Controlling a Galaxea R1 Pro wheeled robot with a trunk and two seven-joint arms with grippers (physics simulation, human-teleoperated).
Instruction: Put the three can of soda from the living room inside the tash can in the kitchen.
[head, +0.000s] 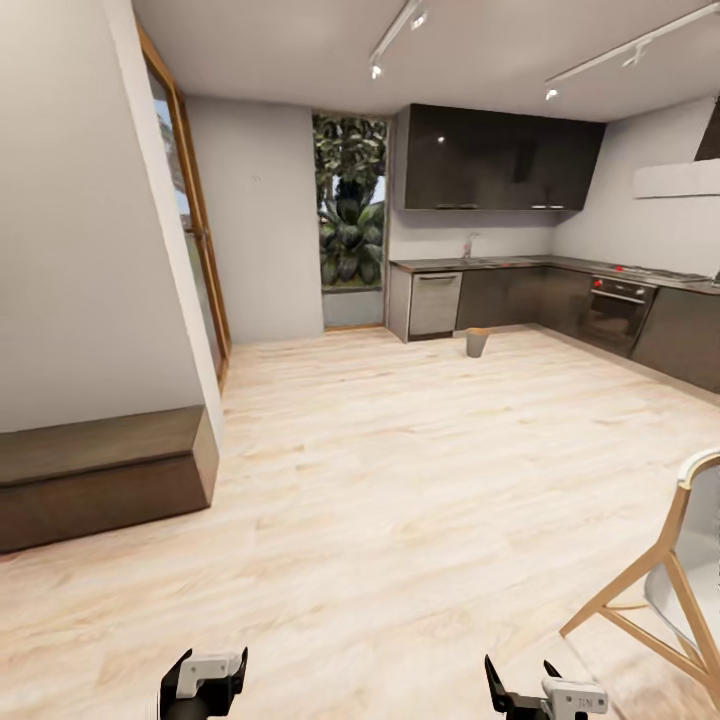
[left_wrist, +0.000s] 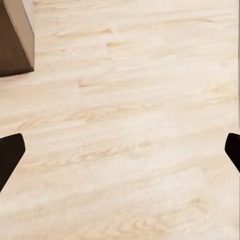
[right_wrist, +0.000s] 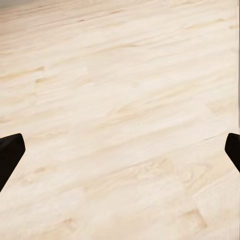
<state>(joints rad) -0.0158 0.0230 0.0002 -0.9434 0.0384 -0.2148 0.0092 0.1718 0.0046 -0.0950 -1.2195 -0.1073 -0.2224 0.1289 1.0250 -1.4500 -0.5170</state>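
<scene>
Small grey-beige tapered trash bin (head: 477, 342) stands on pale wood-plank floor (head: 400, 480) near dark kitchen cabinets (head: 520, 296); left gripper (left_wrist: 120, 150) and right gripper (right_wrist: 120, 150) spread wide, empty

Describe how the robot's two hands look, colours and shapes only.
In the head view, the left hand is a black body with a white-grey block on top. The right hand has black pointed fingers and a similar white block. In both wrist views the fingertips are plain matte black.
</scene>
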